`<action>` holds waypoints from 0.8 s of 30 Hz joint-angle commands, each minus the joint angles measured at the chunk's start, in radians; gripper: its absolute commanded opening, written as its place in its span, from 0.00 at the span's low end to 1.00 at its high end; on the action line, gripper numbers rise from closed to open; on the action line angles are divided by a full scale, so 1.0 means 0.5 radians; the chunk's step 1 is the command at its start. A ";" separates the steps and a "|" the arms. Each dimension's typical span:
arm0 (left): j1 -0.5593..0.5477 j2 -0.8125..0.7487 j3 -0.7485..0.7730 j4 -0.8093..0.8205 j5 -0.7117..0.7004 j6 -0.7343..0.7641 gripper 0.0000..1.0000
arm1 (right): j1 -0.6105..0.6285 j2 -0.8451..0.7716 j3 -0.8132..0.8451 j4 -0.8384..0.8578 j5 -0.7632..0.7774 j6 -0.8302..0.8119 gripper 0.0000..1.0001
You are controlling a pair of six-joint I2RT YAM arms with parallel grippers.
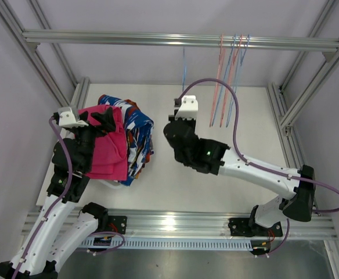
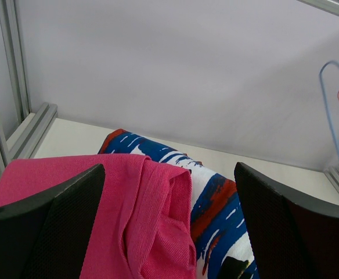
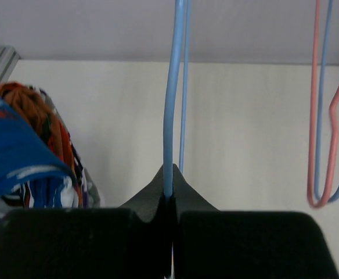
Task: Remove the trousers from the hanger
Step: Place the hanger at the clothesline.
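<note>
White bench (image 1: 216, 174), trousers (image 1: 136, 136) heaped at left; left gripper (image 2: 168, 174) spread wide over pink pair (image 1: 108, 148); right gripper (image 3: 170, 203) clamped on blue hanger (image 3: 170, 116).

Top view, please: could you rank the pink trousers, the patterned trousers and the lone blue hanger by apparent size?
1. Pink trousers.
2. Patterned trousers, partly covered by the pink ones, so this rank is unsure.
3. Blue hanger, only a thin line.

A matte cream rectangular worktop (image 1: 216, 174) lies inside a silver aluminium extrusion frame (image 1: 181, 39), backed by plain pale lilac-grey walls (image 1: 129, 67), with bright glare on the near metal rail (image 1: 169, 221).
</note>
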 commanded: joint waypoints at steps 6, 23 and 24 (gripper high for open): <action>-0.003 -0.008 0.017 0.023 0.037 -0.037 0.96 | -0.293 0.059 0.477 -0.002 -0.319 -0.326 0.00; -0.003 -0.011 0.017 0.023 0.031 -0.031 0.97 | -0.677 0.351 0.895 -0.251 -0.869 -0.176 0.00; -0.003 -0.011 0.011 0.023 0.031 -0.031 0.97 | -0.680 0.354 0.901 -0.242 -0.875 -0.182 0.00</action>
